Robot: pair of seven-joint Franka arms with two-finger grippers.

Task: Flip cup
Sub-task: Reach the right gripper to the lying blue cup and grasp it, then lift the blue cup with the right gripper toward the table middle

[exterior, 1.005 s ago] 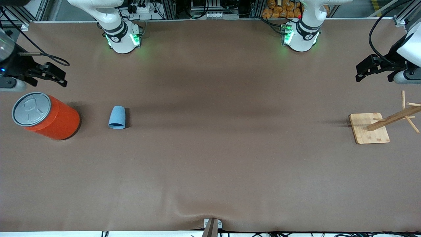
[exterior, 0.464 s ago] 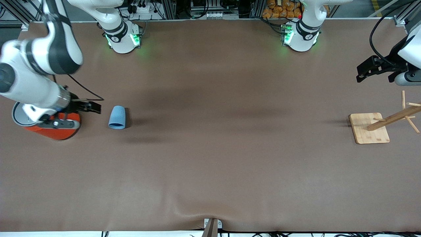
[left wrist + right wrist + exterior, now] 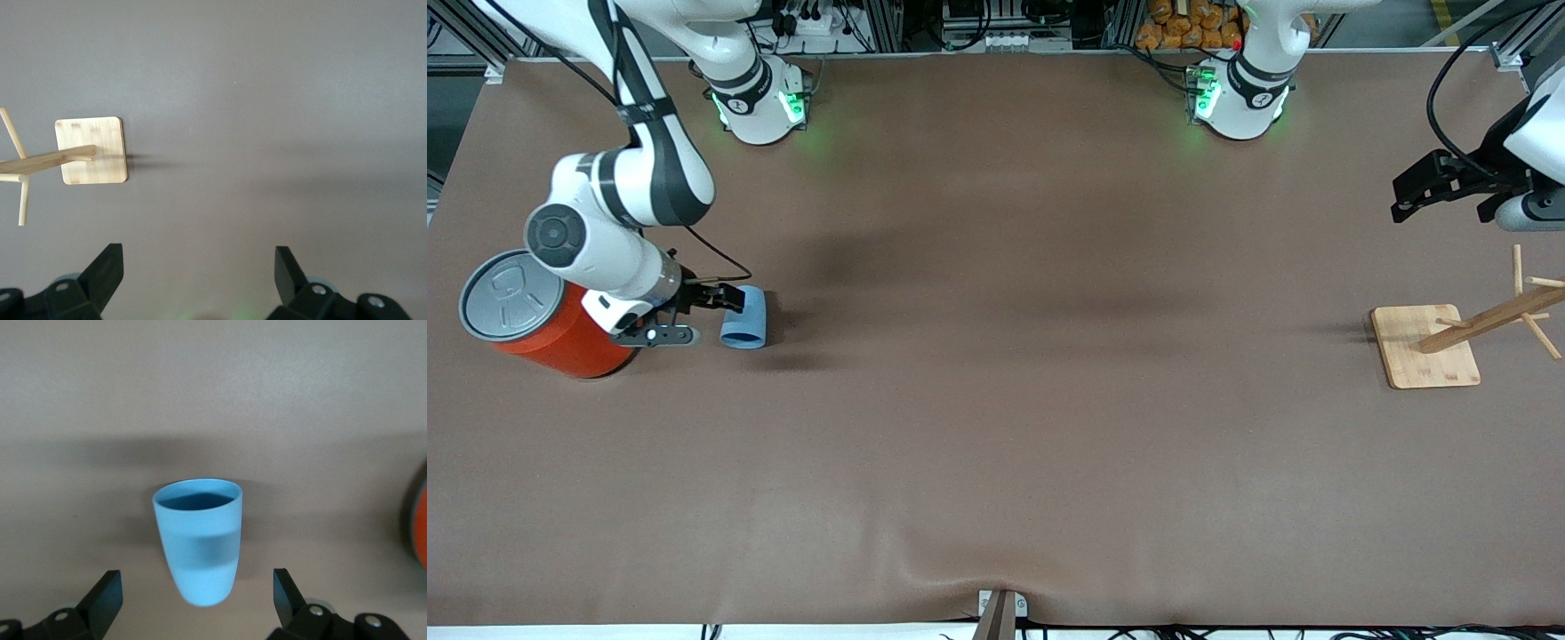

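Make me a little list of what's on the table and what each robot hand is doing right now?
cup: light blue cup, lying on its side on the table, beside the orange can
right gripper: right gripper coming down toward the cup, fingers open, not gripping it
left gripper: left gripper waits in the air at the left arm's end, fingers open
wooden rack: wooden rack at the left arm's end
table: brown table

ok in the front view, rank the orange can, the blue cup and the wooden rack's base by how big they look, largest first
1. Orange can, clearly the largest.
2. Rack base, a flat square board, smaller than the can.
3. Cup, the smallest, lying on its side beside the can; the right gripper partly covers it, with jaws open.
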